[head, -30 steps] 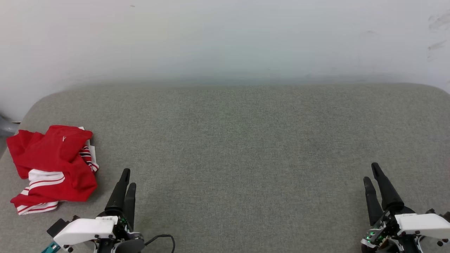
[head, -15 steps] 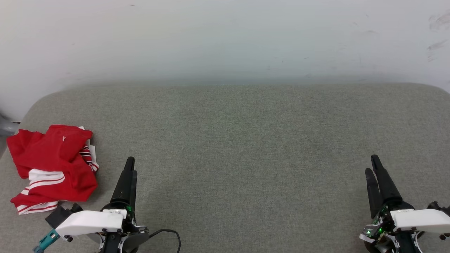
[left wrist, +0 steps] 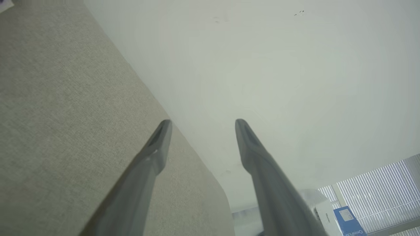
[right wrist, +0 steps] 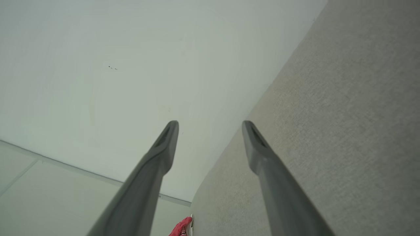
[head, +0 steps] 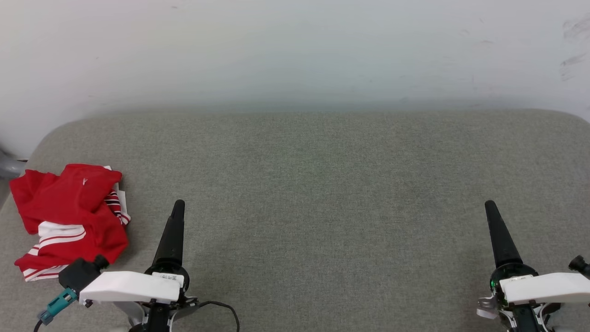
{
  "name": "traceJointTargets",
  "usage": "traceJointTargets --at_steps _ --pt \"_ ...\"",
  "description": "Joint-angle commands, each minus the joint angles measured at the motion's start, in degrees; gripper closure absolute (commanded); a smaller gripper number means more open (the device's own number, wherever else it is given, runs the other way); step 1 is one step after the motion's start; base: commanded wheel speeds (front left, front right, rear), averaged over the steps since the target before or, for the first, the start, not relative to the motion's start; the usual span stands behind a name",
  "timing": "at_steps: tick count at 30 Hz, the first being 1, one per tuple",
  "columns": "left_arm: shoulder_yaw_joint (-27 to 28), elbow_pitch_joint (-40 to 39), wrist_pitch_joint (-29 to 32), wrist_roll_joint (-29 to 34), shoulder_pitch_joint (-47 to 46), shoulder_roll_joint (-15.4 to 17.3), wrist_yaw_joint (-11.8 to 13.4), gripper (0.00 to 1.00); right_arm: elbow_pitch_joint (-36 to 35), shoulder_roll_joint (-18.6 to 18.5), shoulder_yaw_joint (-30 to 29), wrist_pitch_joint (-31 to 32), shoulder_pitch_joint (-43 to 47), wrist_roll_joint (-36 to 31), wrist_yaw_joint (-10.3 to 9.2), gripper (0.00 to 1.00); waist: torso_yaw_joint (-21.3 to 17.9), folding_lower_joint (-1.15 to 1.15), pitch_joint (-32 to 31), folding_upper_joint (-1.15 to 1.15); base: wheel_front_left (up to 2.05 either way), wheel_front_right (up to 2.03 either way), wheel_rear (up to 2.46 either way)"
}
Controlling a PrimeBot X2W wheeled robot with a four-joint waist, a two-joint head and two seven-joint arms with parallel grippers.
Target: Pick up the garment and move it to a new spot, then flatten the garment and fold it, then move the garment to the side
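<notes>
The garment [head: 69, 216], a red jersey with white striped parts, lies crumpled at the left end of the grey padded surface [head: 322, 193]. A red scrap of it peeks in at the bottom of the right wrist view [right wrist: 182, 227]. My left gripper [head: 178, 205] stands a short way to the right of the garment, apart from it, turned edge-on in the head view. Its own view shows the left gripper [left wrist: 201, 123] open with nothing between the fingers. My right gripper [head: 489, 205] rises near the lower right, far from the garment. In its wrist view the right gripper [right wrist: 210, 124] is open and empty.
A pale wall [head: 295, 50] runs along the far edge of the surface. A grey object [head: 8, 168] sits off the surface's left end. The left wrist view shows window blinds [left wrist: 377, 186] and a blue-labelled box [left wrist: 349, 221] beyond the surface.
Both grippers have rolled about their long axes, so their two fingers now overlap edge-on in the head view, and both have reached slightly farther forward. The garment has not moved.
</notes>
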Motion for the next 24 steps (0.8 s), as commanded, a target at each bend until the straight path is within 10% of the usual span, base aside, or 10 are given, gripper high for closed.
traceJointTargets --at_steps 1,24 --pt "-0.2 -1.2 -0.5 2.0 -0.4 0.2 0.0 0.00 -1.3 -0.4 -0.1 -0.5 -0.6 -2.0 0.00 0.00 0.0 0.00 0.0 0.00 0.00 0.00 0.00" --pt "-0.1 -2.2 -4.7 32.6 1.1 0.5 0.1 0.00 -5.8 0.8 -0.8 -0.6 0.8 -34.6 0.00 0.00 0.1 0.00 -0.1 0.00 0.00 0.00 0.00"
